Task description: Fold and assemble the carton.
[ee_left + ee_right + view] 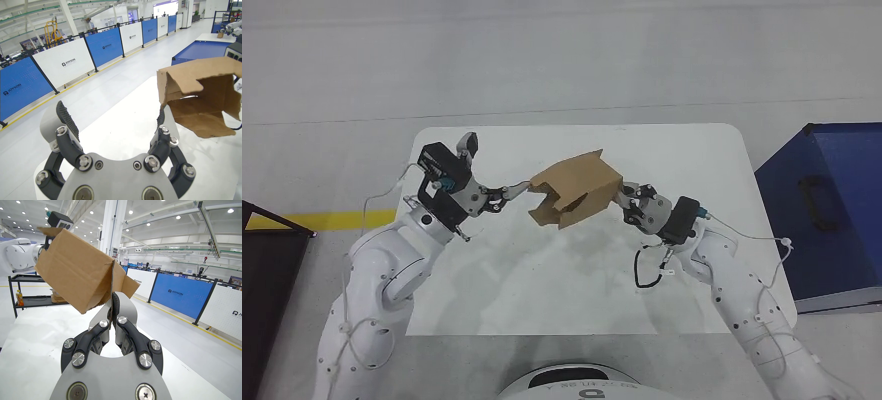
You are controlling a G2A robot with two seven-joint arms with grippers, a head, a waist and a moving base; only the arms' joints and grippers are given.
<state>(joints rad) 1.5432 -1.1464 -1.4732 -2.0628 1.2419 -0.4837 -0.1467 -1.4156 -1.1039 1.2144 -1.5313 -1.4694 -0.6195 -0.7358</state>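
carton [577, 187] mid-frame, held off white table [542, 290] | right gripper [112, 303] clamped on its edge | left gripper [112, 109] spread wide, one fingertip [163, 118] touching carton corner

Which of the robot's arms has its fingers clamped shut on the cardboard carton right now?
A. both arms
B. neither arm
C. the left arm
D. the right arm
D: the right arm's fingers are pinched shut on an edge of the carton, while the left arm's fingers stand wide open beside it.
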